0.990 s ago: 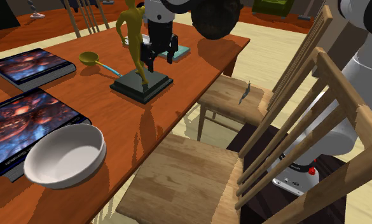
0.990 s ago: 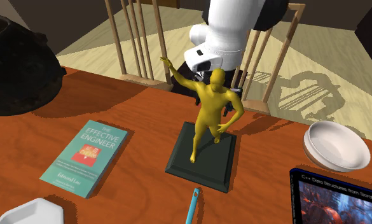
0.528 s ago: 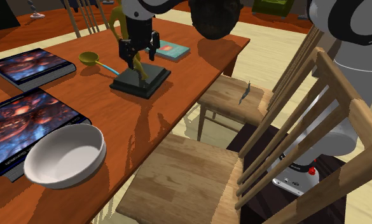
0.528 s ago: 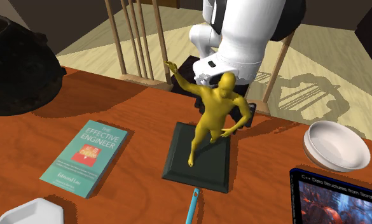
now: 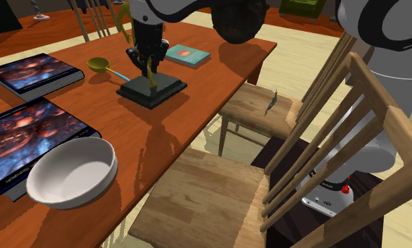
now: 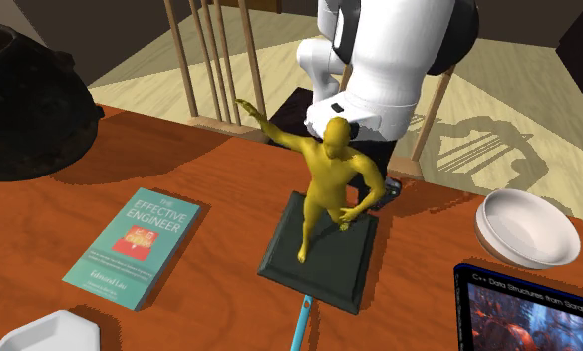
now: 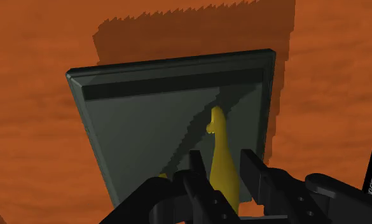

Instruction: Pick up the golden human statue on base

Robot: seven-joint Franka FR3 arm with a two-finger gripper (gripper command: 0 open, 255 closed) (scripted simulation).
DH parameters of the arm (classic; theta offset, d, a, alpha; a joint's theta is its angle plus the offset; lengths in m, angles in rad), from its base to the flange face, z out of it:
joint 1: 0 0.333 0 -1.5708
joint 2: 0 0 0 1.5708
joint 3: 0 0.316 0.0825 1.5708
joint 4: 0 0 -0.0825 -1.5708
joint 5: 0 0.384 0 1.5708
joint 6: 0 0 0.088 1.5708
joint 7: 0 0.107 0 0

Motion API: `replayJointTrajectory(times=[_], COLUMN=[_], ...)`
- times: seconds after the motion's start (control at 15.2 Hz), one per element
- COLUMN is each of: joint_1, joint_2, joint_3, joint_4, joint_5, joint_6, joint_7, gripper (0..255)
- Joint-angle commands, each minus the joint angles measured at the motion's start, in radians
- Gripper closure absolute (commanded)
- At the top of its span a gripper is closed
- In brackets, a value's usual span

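The wooden table (image 5: 197,60) lies straight below the gripper (image 7: 222,159); the white bowl (image 5: 72,171) sits well off to its side and the teal book (image 6: 132,246) lies near but apart, neither in the way; the dark base (image 7: 146,121) rests flat on the table directly beneath the fingers; the golden statue (image 6: 331,184) stands upright on it, long axis vertical, one leg (image 7: 220,149) between the fingers; these stand narrowly apart, a sliver of base showing beside the leg, so I judge nothing clasped yet; squeezing comes next.
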Motion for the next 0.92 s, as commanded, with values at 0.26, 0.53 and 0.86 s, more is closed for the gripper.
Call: replayJointTrajectory(times=[0.26,0.53,0.86], joint_1=[0.018,-0.003,0.001], joint_2=[0.012,0.008,0.007], joint_3=[0.016,0.002,0.001], joint_4=[-0.057,-0.072,-0.005], joint_5=[0.006,0.019,0.021], joint_6=[-0.070,-0.059,-0.126], joint_7=[0.018,-0.019,-0.023], gripper=[255,255,255])
